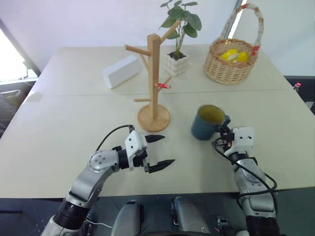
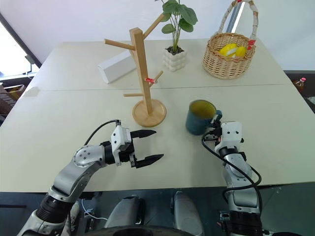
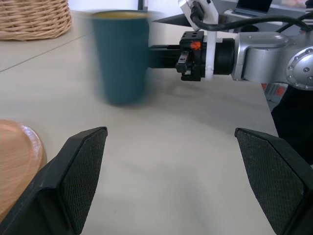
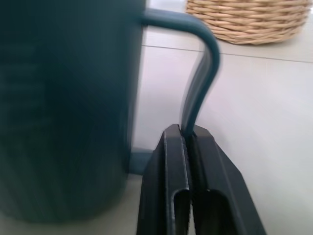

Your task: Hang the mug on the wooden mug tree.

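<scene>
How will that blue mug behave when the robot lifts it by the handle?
The mug looks stiff and probably breakable. Pinched only at its thin handle by the right gripper, it may swing or tilt. The smooth glaze could slip.

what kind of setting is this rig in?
Probably a staged tabletop test area in an office or lab: plain white table with household props, namely a wooden mug tree, potted plant and wicker basket.

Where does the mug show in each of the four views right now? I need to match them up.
Left eye view: the mug stands right of centre, just ahead of the right gripper.
Right eye view: right of centre, right of the wooden mug tree.
Left wrist view: upper left, blurred, its handle side toward the right gripper.
Right wrist view: the left side, with its handle clamped in the jaws.
Shared landmark: the wicker basket.
</scene>
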Tool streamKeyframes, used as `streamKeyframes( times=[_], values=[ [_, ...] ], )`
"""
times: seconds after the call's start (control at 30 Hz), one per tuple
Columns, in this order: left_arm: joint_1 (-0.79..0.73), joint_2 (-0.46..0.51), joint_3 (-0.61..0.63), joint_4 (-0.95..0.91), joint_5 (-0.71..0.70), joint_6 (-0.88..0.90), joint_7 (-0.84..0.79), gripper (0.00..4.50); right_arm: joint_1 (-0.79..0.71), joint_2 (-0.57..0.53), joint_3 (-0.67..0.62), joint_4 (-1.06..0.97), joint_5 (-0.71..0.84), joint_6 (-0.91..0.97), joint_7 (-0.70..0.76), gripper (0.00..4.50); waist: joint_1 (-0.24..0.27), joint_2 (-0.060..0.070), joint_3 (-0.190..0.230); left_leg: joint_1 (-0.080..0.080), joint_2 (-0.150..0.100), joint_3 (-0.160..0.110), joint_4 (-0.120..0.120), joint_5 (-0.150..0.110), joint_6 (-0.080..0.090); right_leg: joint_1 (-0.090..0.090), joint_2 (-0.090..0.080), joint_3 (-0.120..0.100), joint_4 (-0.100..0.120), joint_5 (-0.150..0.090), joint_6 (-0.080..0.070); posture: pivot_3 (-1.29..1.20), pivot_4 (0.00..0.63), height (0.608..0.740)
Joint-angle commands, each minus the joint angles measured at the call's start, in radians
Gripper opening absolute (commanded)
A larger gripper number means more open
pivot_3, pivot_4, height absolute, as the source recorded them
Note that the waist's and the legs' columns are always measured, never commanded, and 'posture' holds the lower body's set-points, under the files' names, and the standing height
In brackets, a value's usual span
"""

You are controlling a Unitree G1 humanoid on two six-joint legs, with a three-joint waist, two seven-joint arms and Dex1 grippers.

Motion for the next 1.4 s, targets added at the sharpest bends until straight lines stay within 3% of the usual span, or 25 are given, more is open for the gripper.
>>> streamKeyframes(
  times=[0.03, 0.17, 0.23, 0.3, 0.5, 0.67, 0.87, 1.4],
  values=[
    [0.016, 0.001, 0.028, -0.016, -0.001, -0.026, 0.014, 4.50, -0.004, -0.049, 0.048, -0.088, -0.036, -0.030, 0.056, 0.05, -0.001, 0.000, 0.000, 0.000, 0.000, 0.000, 0.000, 0.000, 0.000, 0.000, 0.000, 0.000, 0.000, 0.000, 0.000, 0.00, 0.150, 0.740],
    [0.025, -0.001, 0.086, 0.008, -0.002, -0.046, 0.052, 4.50, -0.020, -0.184, 0.151, -0.176, -0.157, -0.052, 0.158, 0.05, -0.002, 0.000, 0.000, 0.000, 0.000, 0.000, 0.000, 0.000, 0.000, 0.000, 0.000, 0.000, 0.000, 0.000, 0.000, 0.00, 0.150, 0.740],
    [0.024, -0.003, 0.159, 0.037, -0.011, -0.071, 0.090, 4.50, -0.075, -0.329, 0.225, -0.251, -0.268, -0.102, 0.272, 0.05, -0.003, 0.001, 0.001, 0.000, 0.000, 0.000, 0.000, 0.000, 0.000, 0.000, 0.001, 0.000, 0.000, 0.000, 0.000, 0.00, 0.150, 0.740],
    [0.024, 0.000, 0.209, 0.054, -0.024, -0.101, 0.097, 4.50, -0.147, -0.391, 0.249, -0.301, -0.283, -0.087, 0.329, 0.05, -0.003, 0.000, 0.001, 0.000, 0.000, 0.001, 0.001, 0.000, 0.000, -0.001, 0.001, 0.000, 0.000, 0.000, 0.000, 0.00, 0.150, 0.740],
    [0.010, 0.040, 0.318, 0.029, -0.129, -0.071, 0.055, 4.50, -0.419, -0.395, 0.265, -0.346, -0.269, 0.070, 0.402, 0.05, 0.004, -0.001, 0.001, 0.000, 0.001, -0.001, 0.001, 0.000, 0.000, 0.000, 0.001, -0.002, 0.000, 0.000, 0.000, 0.00, 0.150, 0.740],
    [-0.019, 0.098, 0.381, -0.014, -0.230, 0.015, 0.032, 4.50, -0.546, -0.398, 0.293, -0.332, -0.274, 0.140, 0.458, 0.05, 0.003, -0.002, 0.002, -0.002, 0.000, -0.002, 0.001, 0.000, 0.000, -0.001, -0.002, -0.003, -0.001, 0.000, 0.000, 0.00, 0.150, 0.740],
    [-0.023, 0.157, 0.419, -0.056, -0.306, 0.087, 0.012, 4.50, -0.604, -0.398, 0.299, -0.328, -0.272, 0.182, 0.488, 0.05, 0.001, -0.002, 0.002, -0.002, 0.000, -0.002, 0.000, 0.000, 0.000, -0.001, -0.002, -0.002, -0.002, 0.000, 0.000, 0.00, 0.150, 0.740],
    [-0.011, 0.176, 0.482, -0.122, -0.405, 0.160, 0.040, 4.50, -0.722, -0.328, 0.396, -0.203, -0.347, 0.227, 0.470, 0.05, 0.000, -0.002, 0.002, -0.002, 0.000, -0.001, 0.000, 0.000, 0.000, -0.002, -0.002, -0.002, -0.001, 0.000, 0.000, 0.00, 0.150, 0.740]
  ],
)
